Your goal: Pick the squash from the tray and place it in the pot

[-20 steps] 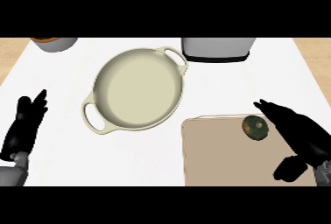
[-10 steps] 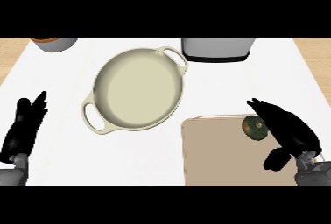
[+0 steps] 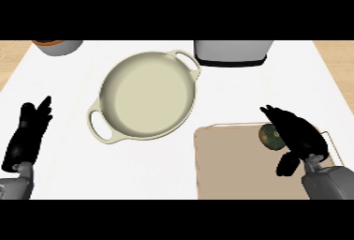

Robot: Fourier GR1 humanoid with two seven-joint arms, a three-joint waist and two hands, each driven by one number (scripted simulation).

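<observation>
A white desk [image 3: 290, 89] fills most of the view, with wood-coloured strips [image 3: 336, 54] showing past its left and right sides. At its far edge stand a grey vessel with a dark base [image 3: 232, 52], right of centre, and a smaller grey cup with a brownish top [image 3: 59, 46] at the left corner.

Right hand [image 3: 301, 138] has shifted over the tray [image 3: 228, 164] toward the squash [image 3: 268, 137]. Earlier it lay just right of the squash; its straight fingers now cover the squash's right edge.

One pot [image 3: 149, 96] is counted — below-right of it, one tray [image 3: 235, 168] and one squash [image 3: 268, 137]. Beyond the pot, one grey container [image 3: 232, 51], one small bowl [image 3: 59, 46]. Two hands are tallied — left hand [image 3: 27, 136], right hand [image 3: 297, 133].
</observation>
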